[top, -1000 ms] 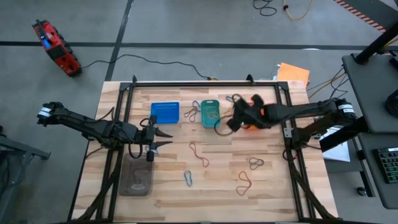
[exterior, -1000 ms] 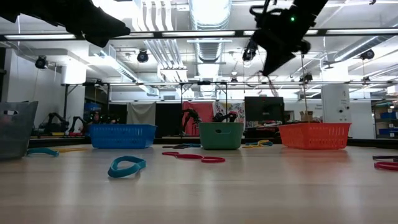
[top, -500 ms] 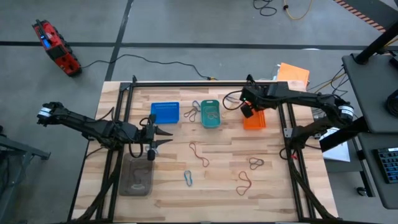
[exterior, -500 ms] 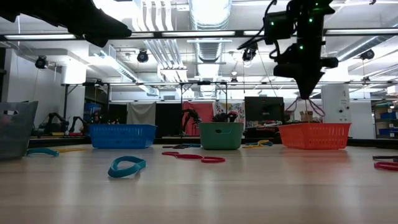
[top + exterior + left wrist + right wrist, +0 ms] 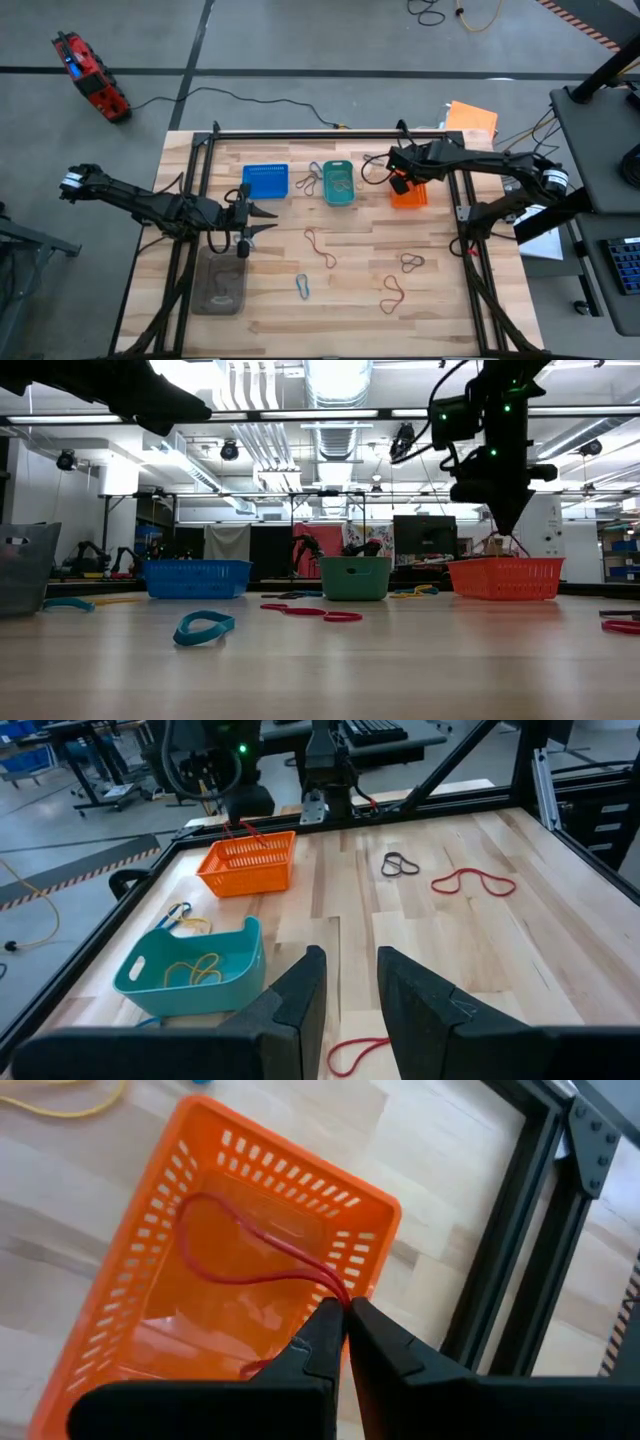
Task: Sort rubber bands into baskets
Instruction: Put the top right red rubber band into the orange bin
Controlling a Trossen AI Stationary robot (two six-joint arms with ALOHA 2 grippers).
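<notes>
Three baskets on table — blue (image 5: 265,181), teal (image 5: 338,183), orange (image 5: 408,192). Two robot arms. One clear grey container (image 5: 220,284). Approx five loose rubber bands on open wood — red, blue, dark.

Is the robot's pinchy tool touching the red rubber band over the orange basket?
Touching. The right wrist view shows the right tool shut on the red rubber band, which dangles into the orange basket.

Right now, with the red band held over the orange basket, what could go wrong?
1. The right gripper is shut on the red band, whose loop hangs near the orange basket wall; on release it might drape over the rim.
2. Lifting without opening could drag the band back out.
</notes>
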